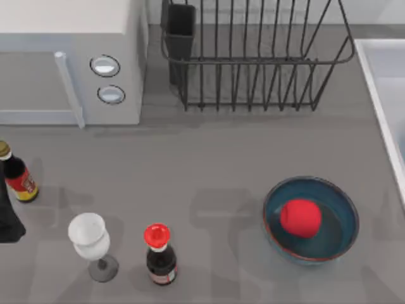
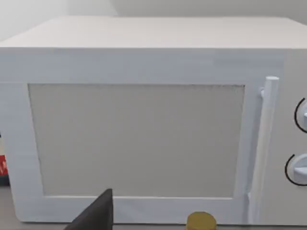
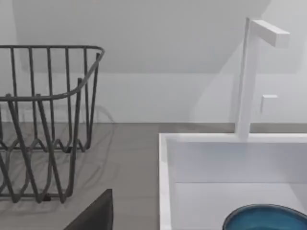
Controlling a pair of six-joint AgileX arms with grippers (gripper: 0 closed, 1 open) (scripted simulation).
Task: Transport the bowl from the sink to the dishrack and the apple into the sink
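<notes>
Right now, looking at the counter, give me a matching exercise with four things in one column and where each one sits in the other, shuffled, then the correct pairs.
Things:
1. apple
2. dishrack
3. wine glass
4. sink

Places:
A. at the table's right edge
B. inside a teal-blue bowl on the table
C. at the back, right of the microwave
D. front left, beside the red-capped bottle

Pairs: 1-B, 2-C, 3-D, 4-A
</notes>
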